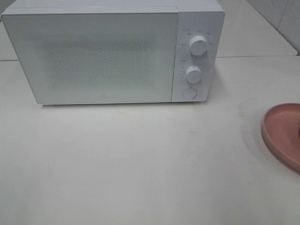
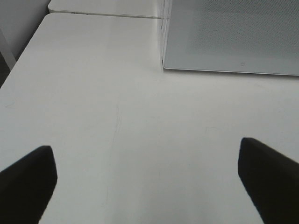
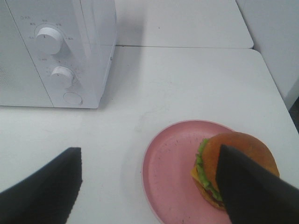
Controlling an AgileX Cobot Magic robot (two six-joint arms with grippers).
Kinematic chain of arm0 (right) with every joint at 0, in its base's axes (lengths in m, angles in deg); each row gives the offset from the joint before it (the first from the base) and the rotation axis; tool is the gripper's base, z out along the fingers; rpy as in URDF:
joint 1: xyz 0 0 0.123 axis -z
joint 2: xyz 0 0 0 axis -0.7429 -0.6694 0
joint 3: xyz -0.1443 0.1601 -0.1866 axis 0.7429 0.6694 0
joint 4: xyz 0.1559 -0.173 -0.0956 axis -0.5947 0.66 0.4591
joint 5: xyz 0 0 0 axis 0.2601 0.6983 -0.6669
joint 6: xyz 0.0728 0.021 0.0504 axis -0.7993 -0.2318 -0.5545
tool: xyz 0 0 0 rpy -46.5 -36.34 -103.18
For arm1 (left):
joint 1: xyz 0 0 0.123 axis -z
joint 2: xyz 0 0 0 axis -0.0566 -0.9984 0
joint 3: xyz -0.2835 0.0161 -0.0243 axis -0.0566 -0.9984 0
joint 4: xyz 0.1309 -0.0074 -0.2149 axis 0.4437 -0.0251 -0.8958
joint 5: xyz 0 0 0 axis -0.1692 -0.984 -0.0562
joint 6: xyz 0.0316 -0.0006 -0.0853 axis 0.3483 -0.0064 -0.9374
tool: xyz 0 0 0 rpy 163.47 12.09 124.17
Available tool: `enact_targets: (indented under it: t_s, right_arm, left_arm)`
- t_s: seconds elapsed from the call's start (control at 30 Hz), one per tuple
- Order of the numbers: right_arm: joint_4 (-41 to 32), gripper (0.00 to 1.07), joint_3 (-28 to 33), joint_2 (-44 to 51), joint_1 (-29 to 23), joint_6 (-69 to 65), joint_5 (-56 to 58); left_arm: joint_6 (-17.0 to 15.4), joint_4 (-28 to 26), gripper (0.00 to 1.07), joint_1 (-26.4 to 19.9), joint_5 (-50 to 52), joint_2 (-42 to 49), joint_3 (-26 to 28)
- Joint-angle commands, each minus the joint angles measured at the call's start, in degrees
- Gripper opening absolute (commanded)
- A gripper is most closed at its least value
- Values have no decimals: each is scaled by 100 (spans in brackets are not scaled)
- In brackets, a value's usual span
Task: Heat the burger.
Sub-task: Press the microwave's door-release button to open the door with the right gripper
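Note:
The burger (image 3: pixel 243 143), with its golden-brown bun and green filling, lies on the right part of a pink plate (image 3: pixel 170 175) in the right wrist view. My right gripper (image 3: pixel 149 156) hangs open above the plate, and one dark finger (image 3: pixel 247 191) covers part of the burger. The exterior view shows only the edge of the pink plate (image 1: pixel 283 129) at far right, and the burger is out of frame there. My left gripper (image 2: pixel 145 156) is open over bare table, holding nothing. Neither gripper shows in the exterior view.
A white microwave (image 1: pixel 103 56) stands at the back of the white table (image 1: pixel 140 164), door shut, with two knobs (image 1: pixel 198 46) and a round button (image 1: pixel 189 93) on its right panel. Its front corner (image 2: pixel 163 65) lies ahead of the left gripper.

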Motion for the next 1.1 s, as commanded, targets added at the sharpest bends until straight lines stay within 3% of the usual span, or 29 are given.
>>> enact_targets:
  t_s: [0.03, 0.77, 1.1]
  right_arm:
    - [11, 75, -34, -321, 40, -11, -544]
    - [17, 75, 6, -2670, 40, -11, -3071]
    - [-298, 75, 1014, -2836, 40, 34, -5053]
  left_arm:
    - [11, -34, 98, -6, 11, 86, 0]
    - [11, -34, 98, -6, 11, 86, 0]
    - [11, -34, 98, -6, 11, 86, 0]
